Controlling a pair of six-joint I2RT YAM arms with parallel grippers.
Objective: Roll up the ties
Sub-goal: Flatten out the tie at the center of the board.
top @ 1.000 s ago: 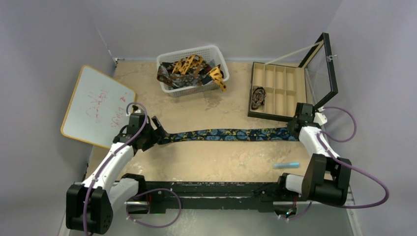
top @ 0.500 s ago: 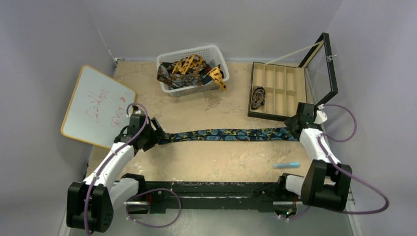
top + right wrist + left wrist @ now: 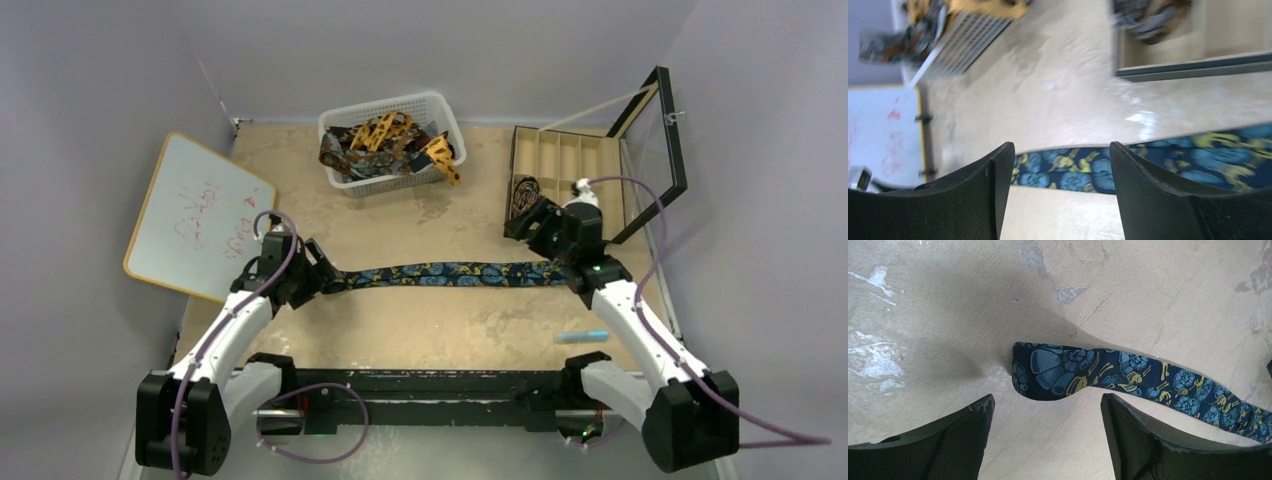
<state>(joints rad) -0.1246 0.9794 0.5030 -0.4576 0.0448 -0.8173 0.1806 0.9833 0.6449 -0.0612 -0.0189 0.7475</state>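
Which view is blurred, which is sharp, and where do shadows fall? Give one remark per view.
Right wrist view: blurred throughout, the basket and box smeared, the tie soft. Left wrist view: sharp, a broad soft shadow on the table beside the tie's end. Top view: evenly lit and clear throughout.

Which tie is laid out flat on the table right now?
The navy tie with blue-gold print: it alone lies stretched across the table, while the orange and brown ties sit heaped in the white basket.
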